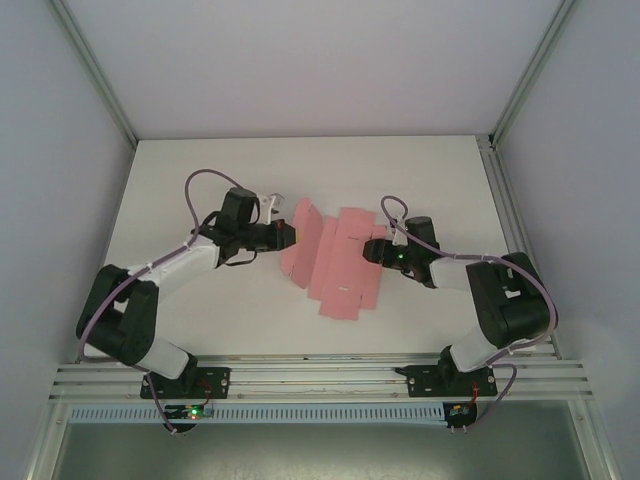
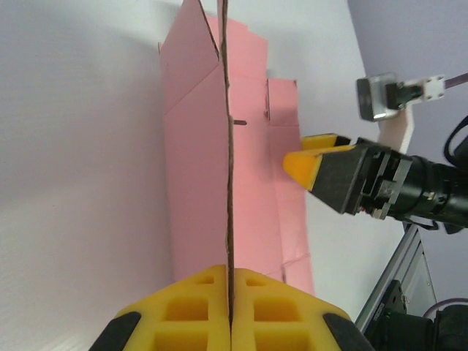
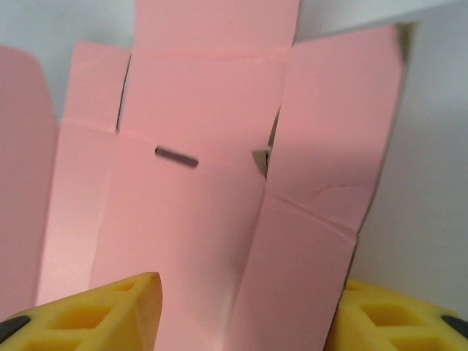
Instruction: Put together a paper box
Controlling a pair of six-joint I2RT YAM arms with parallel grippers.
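The paper box (image 1: 335,262) is a flat pink die-cut sheet with flaps, lying mid-table between the two arms. Its left flap (image 1: 302,225) stands raised. My left gripper (image 1: 291,237) is shut on that flap. In the left wrist view the card (image 2: 197,146) runs edge-on into the closed yellow pads of the left gripper (image 2: 230,274). My right gripper (image 1: 370,248) reaches the sheet's right side, open. In the right wrist view the right gripper (image 3: 248,292) has its yellow fingers (image 3: 110,311) standing apart either side of the pink panels (image 3: 197,219), which carry a small slot (image 3: 176,156).
The white table (image 1: 200,180) is enclosed by pale walls and metal corner posts. An aluminium rail (image 1: 320,378) carrying both arm bases runs along the near edge. The right gripper's yellow finger (image 2: 311,162) and its camera bracket (image 2: 398,95) appear in the left wrist view.
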